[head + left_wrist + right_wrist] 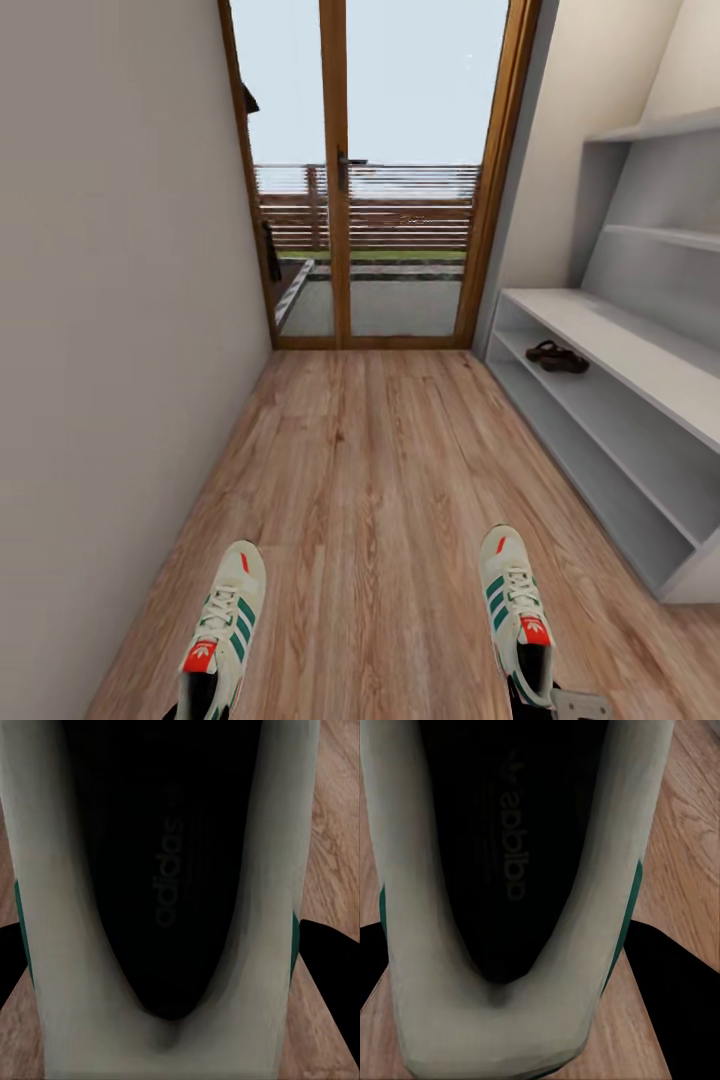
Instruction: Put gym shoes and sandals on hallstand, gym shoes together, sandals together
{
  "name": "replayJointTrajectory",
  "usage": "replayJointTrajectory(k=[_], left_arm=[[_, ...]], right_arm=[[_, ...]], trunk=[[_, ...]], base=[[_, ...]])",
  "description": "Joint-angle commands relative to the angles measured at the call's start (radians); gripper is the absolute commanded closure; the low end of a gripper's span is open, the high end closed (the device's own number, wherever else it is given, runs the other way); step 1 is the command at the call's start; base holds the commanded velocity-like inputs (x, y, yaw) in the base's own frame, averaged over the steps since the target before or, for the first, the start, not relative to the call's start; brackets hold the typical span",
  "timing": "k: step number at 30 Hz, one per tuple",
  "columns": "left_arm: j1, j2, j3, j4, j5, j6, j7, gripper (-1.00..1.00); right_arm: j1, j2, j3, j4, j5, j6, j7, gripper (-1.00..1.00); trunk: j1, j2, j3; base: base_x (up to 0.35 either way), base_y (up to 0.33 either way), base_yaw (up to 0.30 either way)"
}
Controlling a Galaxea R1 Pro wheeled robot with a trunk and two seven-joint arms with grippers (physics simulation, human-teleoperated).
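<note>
Off-white lace-up gym shoes (222, 625) (517, 610), light with soft collars: your jaws clench each stiff heel. Brown sandals (557, 357) sit inside the grey hallstand (610, 340).

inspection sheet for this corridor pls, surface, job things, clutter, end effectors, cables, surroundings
surface: wood plank floor, bare between the shoes
job's things: left sneaker and right sneaker low in the head view, toes toward the door; two sandals side by side on the upper shelf slot of the shoe rack
clutter: nothing seen
end effectors: left end effector and right end effector each have fingers either side of a sneaker heel
cables: nothing seen
surroundings: glass door ahead, plain wall on the left
</note>
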Motion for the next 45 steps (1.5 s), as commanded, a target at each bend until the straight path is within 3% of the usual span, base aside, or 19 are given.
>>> replayJointTrajectory(k=[1, 33, 45], left_arm=[[0.0, -0.002, 0.008, -0.001, -0.01, -0.002, -0.007, 1.0], [0.0, 0.0, 0.008, 0.0, -0.008, -0.002, -0.007, 1.0], [0.0, 0.0, 0.008, 0.0, -0.008, -0.002, -0.007, 1.0]], right_arm=[[-0.001, 0.001, -0.008, 0.001, 0.004, -0.004, 0.007, 1.0], [-0.001, -0.001, -0.008, 0.001, 0.004, -0.003, 0.008, 1.0], [-0.001, -0.001, -0.008, 0.001, 0.005, -0.003, 0.008, 1.0]], trunk=[[0.0, 0.0, -0.001], [0.0, 0.0, -0.001], [0.0, 0.0, -0.001]], base=[[0.339, 0.0, 0.0], [0.339, 0.0, -0.003], [0.339, 0.0, -0.211]])
